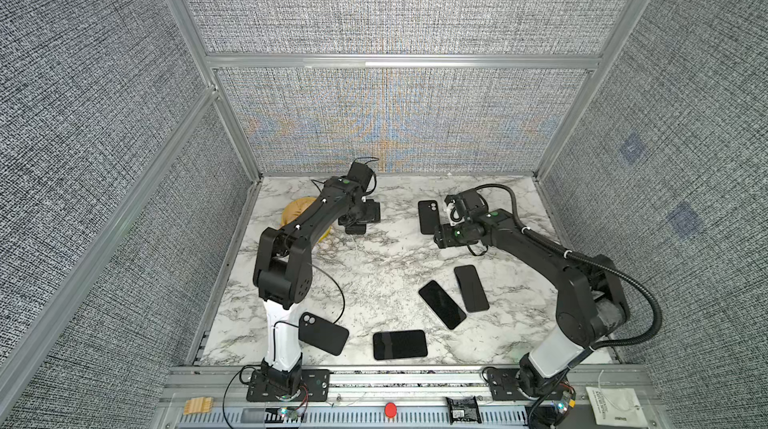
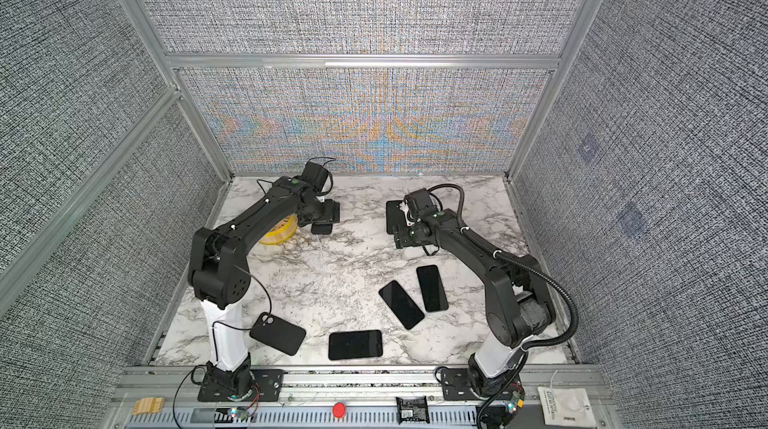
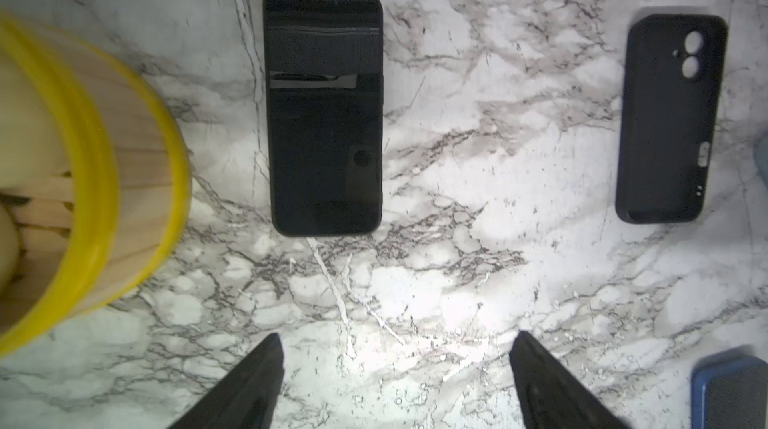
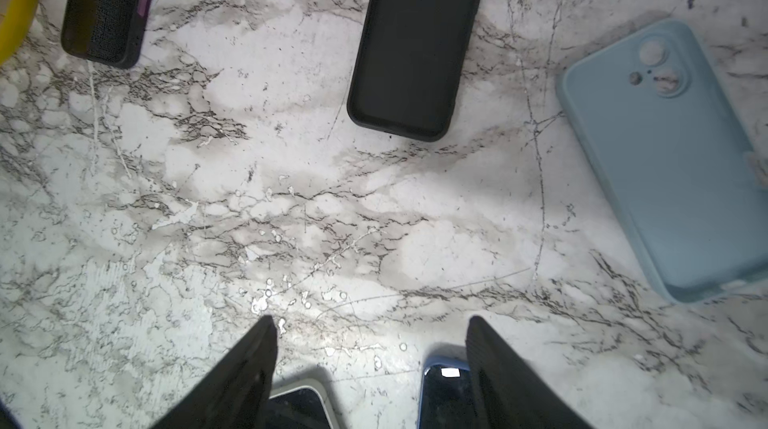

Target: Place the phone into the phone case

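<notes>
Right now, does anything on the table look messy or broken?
Nothing looks broken or spilled. The phones near the front just lie crooked, each turned differently: the slanted phone, the straighter phone close beside it, and the sideways phone nearest the edge.

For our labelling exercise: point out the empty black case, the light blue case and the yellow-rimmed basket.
empty black case [image 4: 411,52], right wrist view, inner floor.
light blue case [image 4: 681,181], right wrist view, flat middle.
yellow-rimmed basket [image 3: 178,185], left wrist view, yellow rim.
</notes>
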`<action>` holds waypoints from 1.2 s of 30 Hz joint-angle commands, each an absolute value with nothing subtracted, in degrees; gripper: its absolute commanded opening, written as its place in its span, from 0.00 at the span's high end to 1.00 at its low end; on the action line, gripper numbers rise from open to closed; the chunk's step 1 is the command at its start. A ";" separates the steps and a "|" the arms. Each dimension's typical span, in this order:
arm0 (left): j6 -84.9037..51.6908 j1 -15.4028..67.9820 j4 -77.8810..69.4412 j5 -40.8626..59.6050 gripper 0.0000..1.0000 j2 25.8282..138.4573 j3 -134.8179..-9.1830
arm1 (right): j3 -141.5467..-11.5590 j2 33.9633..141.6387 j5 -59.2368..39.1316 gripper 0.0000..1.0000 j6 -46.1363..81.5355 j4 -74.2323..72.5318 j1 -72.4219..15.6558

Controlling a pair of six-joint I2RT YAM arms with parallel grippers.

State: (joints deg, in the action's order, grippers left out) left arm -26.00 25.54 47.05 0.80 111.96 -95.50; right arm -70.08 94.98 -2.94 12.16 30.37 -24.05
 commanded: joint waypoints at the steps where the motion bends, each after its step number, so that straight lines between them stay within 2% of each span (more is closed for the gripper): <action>1: -28.67 26.52 42.72 4.40 0.13 107.94 -89.66 | -68.39 94.07 -4.66 0.29 11.60 32.95 -24.33; 8: -31.52 27.67 38.52 7.60 0.13 101.81 -77.54 | -60.75 90.99 -5.53 0.30 13.83 32.13 -29.35; 18: -34.18 27.61 34.47 9.36 0.13 95.99 -66.99 | -62.11 94.23 -3.22 0.30 13.33 31.55 -32.61; 21: -34.28 27.59 33.61 10.34 0.13 96.21 -66.46 | -66.09 96.85 1.36 0.28 12.83 33.33 -30.04; 24: -34.50 27.60 34.11 10.02 0.13 97.27 -67.73 | -71.77 101.14 0.14 0.27 13.26 33.36 -26.23; 31: -33.72 26.95 35.16 9.27 0.11 99.78 -70.65 | -85.02 111.38 0.33 0.25 13.31 32.07 -24.12; 36: -33.11 26.61 35.04 10.43 0.11 102.05 -71.85 | -92.63 117.72 1.14 0.37 12.77 31.05 -20.46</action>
State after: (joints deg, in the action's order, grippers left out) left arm -34.00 26.79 34.87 9.58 101.34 -71.16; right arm -90.02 115.63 0.12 13.32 31.38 -21.54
